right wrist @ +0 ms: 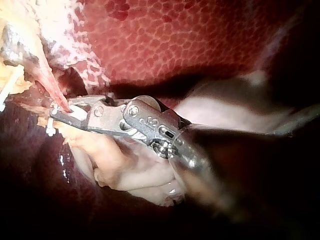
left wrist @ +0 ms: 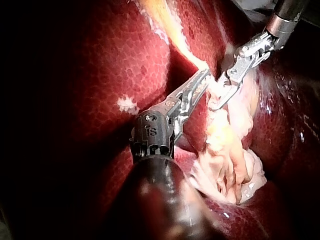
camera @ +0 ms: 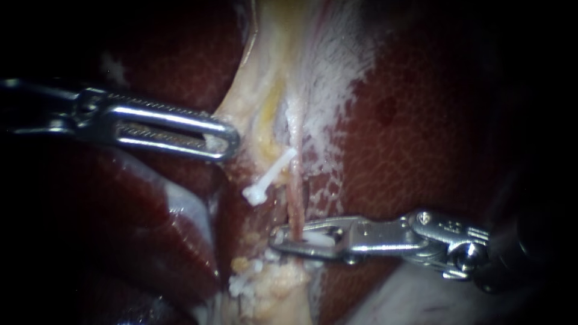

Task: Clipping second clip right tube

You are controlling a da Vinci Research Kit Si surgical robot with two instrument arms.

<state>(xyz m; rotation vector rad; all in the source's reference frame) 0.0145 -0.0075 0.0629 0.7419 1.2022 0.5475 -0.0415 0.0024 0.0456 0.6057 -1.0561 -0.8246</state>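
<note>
Over mottled liver [camera: 421, 150], left instrument's [camera: 221, 142] jaws grip pale tissue [camera: 253, 102] — right instrument's [camera: 284, 238] clamp clip [camera: 316, 239] around tube [camera: 295, 204].

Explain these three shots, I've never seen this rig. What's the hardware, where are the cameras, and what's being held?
This is a surgical robot at a bench. It works with two thin instruments on a pig's liver, the dark red mottled surface. The wide picture comes from the endoscope, close to the tissue. The other two come from cameras mounted on each instrument's arm, so each shows its own instrument reaching forward.

The left instrument comes in from the left, and its jaws appear shut on the pale tissue beside the liver. The right instrument comes in from the right. Its jaws carry a white loaded clip and straddle a thin pinkish tube. Higher up in the endoscope view, a second white clip, the set clip, already sits by that tube.
</note>
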